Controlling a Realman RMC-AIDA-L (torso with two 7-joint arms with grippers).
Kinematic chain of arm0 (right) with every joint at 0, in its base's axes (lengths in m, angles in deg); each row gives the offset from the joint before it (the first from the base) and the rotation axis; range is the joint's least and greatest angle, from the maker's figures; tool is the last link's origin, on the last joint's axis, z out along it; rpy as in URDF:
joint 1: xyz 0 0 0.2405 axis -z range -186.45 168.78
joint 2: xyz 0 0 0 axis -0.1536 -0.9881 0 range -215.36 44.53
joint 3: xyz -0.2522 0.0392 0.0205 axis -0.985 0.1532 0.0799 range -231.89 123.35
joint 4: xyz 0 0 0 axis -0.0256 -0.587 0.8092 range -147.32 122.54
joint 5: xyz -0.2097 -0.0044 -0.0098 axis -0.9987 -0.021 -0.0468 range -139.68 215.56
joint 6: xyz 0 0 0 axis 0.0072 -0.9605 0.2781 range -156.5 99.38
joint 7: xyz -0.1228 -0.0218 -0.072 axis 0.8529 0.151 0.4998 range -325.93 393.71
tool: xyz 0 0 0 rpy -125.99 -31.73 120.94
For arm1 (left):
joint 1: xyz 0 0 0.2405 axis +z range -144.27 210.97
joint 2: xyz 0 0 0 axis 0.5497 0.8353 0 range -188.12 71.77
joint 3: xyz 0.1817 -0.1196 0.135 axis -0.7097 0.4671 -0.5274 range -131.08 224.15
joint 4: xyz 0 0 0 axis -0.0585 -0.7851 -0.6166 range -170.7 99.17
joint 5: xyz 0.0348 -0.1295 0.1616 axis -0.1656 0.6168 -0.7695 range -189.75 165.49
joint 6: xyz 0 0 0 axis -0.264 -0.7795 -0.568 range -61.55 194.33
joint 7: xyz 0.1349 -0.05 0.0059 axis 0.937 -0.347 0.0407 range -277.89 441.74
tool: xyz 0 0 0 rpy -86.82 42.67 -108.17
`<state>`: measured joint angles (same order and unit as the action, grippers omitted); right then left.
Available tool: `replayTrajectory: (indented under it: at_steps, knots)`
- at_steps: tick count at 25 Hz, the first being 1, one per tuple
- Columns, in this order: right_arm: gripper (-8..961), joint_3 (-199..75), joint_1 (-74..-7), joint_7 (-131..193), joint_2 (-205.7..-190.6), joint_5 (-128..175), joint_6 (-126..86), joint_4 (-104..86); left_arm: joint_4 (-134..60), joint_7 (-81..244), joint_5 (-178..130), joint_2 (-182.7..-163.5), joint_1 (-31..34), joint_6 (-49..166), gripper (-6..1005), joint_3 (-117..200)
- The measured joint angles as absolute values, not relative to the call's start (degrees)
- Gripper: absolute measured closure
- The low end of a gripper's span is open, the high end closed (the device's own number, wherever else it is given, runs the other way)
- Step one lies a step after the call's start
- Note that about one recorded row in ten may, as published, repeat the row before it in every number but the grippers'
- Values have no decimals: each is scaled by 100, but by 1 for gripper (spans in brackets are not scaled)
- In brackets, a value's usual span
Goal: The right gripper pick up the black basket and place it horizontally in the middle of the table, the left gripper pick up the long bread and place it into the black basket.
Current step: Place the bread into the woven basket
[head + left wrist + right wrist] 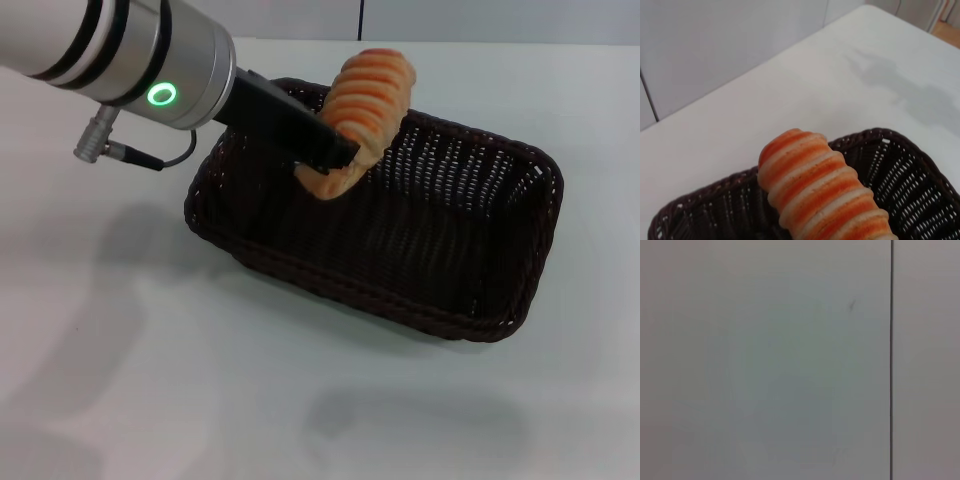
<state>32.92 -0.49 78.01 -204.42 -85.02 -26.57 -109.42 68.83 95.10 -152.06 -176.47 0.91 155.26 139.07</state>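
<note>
The black basket (400, 250) is seen resting on the white table (120, 350), slightly toward 2 o'clock of the head view's centre, its long axis running from 10 to 4 o'clock. The left gripper (335, 160) is positioned over the basket's 10 o'clock end, its dark jaws clamped on the lower end of the long bread (368, 95). The ridged loaf (825, 192) is held tilted, above the basket interior (920, 190). The right gripper is not seen in any view.
</note>
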Motion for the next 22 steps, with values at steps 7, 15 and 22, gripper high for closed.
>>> replayTrajectory:
  at_steps: [7, 15, 22]
  knots:
    - [620, 3291, -49, 7853, -20441, -8502, -2680, -10942, 6834, 9507, -15200, -17644, 92, 15360, 808, 13948]
    - [620, 3292, -56, 7854, -20441, -8501, -2696, -10942, 6856, 9539, -15318, -17629, 98, 15237, 501, 14048]
    - [621, 3341, -129, 7853, -20441, -8469, -2833, -10946, 7755, 9393, -16700, -17639, 731, 14745, 346, 14084]
